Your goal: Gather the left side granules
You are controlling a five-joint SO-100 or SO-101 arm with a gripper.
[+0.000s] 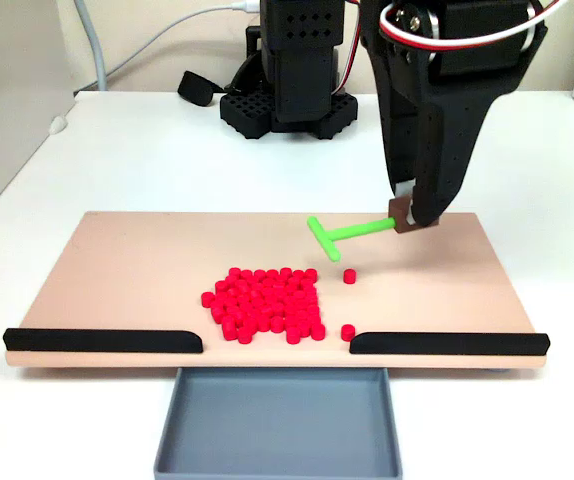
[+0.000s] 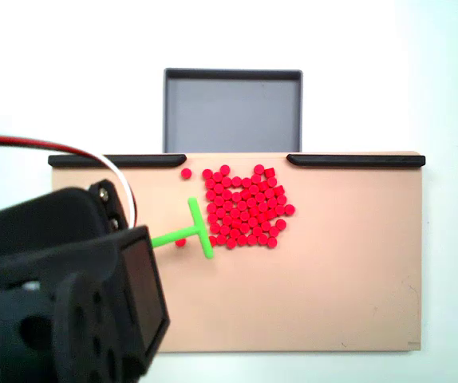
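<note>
Dozens of tiny red granules (image 1: 267, 302) (image 2: 245, 207) lie packed in one patch on the tan board (image 1: 127, 270) (image 2: 333, 279). Two granules lie apart: one (image 1: 348, 275) (image 2: 181, 242) beside the pusher's stem, another (image 1: 348, 331) (image 2: 186, 172) near the black rails. The green T-shaped pusher (image 1: 332, 235) (image 2: 199, 229) has its bar beside the patch. My black gripper (image 1: 407, 222) is shut on the end of the pusher's stem. In a fixed view (image 2: 69, 303) the arm hides the fingertips.
Two black rails (image 1: 103, 341) (image 1: 449, 343) line the board's edge with a gap between them. A grey tray (image 1: 278, 420) (image 2: 232, 108) sits below that gap. The arm's base (image 1: 287, 90) stands behind the board on the white table.
</note>
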